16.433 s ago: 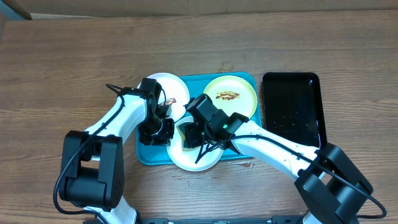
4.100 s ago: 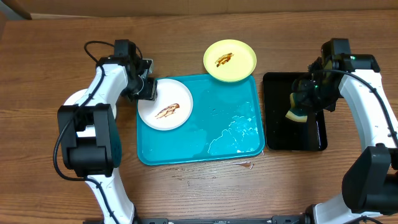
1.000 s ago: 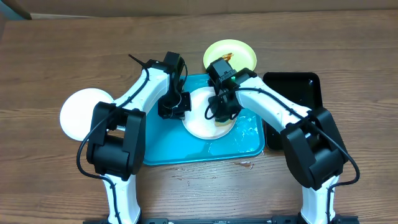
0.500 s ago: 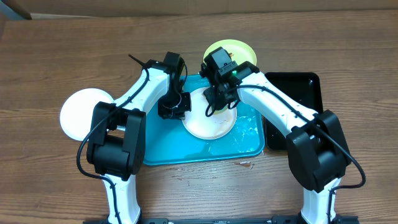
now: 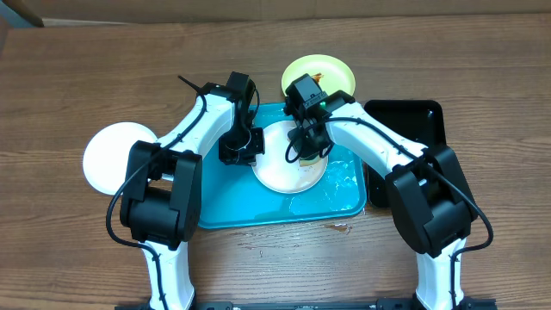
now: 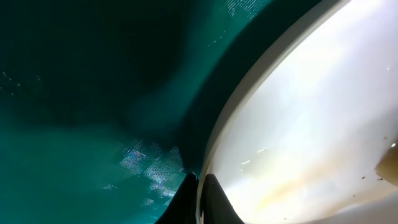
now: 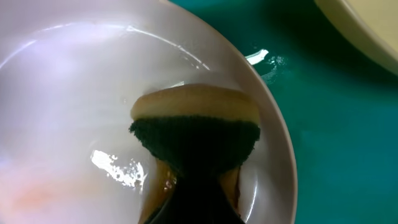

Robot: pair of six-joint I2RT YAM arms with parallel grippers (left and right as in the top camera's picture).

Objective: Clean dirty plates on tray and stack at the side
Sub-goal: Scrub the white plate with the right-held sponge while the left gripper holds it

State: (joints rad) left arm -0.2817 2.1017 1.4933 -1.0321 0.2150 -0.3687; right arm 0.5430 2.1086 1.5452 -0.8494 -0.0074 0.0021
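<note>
A white plate (image 5: 280, 176) lies on the turquoise tray (image 5: 219, 198), wet, with a faint brownish trace (image 7: 37, 193). My left gripper (image 5: 247, 155) is shut on its left rim; the left wrist view shows the fingertips (image 6: 214, 202) pinching the plate's edge (image 6: 298, 124). My right gripper (image 5: 308, 148) is shut on a yellow sponge with a dark green scrub face (image 7: 196, 134), pressed onto the plate (image 7: 62, 93) near its right rim. A pale yellow-green plate (image 5: 337, 76) with a brown smear sits at the tray's far edge. Another white plate (image 5: 116, 159) rests on the table to the left.
A black tray (image 5: 405, 146) lies right of the turquoise one. Water and foam cover the tray's lower right part (image 5: 331, 194). Both arms reach over the middle of the tray. The wooden table (image 5: 482, 69) extends all around.
My right gripper has rubbed the sponge up and back down over the plate's right part. The left gripper and the plate have moved.
</note>
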